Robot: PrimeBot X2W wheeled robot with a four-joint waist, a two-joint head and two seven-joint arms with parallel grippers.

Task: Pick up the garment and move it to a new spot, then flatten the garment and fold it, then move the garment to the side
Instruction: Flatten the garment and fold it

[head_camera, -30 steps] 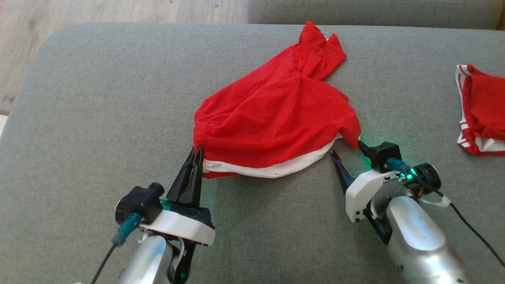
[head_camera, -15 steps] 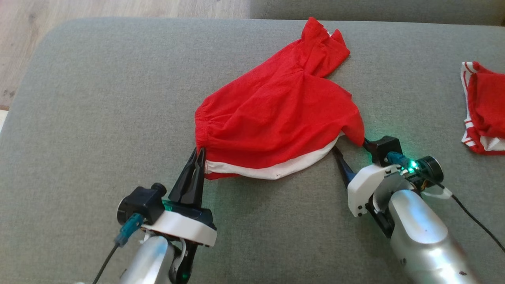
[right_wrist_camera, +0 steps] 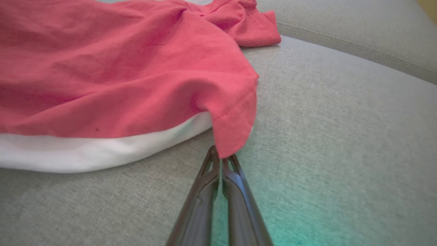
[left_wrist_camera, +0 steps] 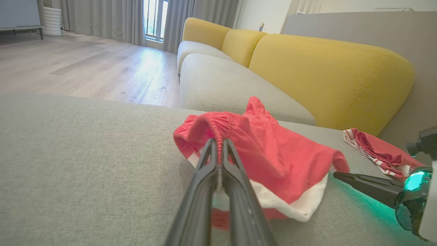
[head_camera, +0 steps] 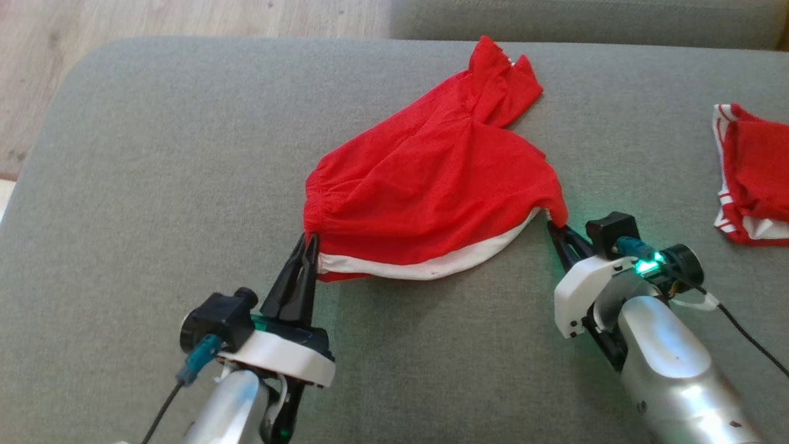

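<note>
Red garment [head_camera: 431, 185], shorts-like w/ a white band [head_camera: 425, 266] along the near hem, lies crumpled at the ctr of the grey cushion [head_camera: 154, 185], hem toward the robot.

L gripper [head_camera: 311, 237]: jaws pressed together on the gathered elastic end of the near edge. The L wrist view shows ruched fabric rising from betw. the closed fingers [left_wrist_camera: 199, 191].

R gripper [head_camera: 555, 227]: jaws closed on the opposite near corner, a small red flap. The R wrist view shows that flap dropping into the fingertips, so the bite looks shallow.

Why so held (judgement): the two pinch points sit at opposite ends of one edge, well apart. This prob. lets the arms lift the cloth as a hanging sheet & carry it to a new spot, or pull it taut for flattening. Neither step is done yet: the far part is bunched & twisted.

A red-and-white cloth [head_camera: 752, 179] rests well apart at the cushion's R side, not touched by either gripper.

Vs. earlier frames: R jaws stand spread either side of the corner in both, and are now shut on it. L grip is unchanged. The garment keeps its place & outline; the small whole-frame shifts are camera motion, not cloth.

Risk (judgement): the thin R hold may slip once load comes on.
</note>
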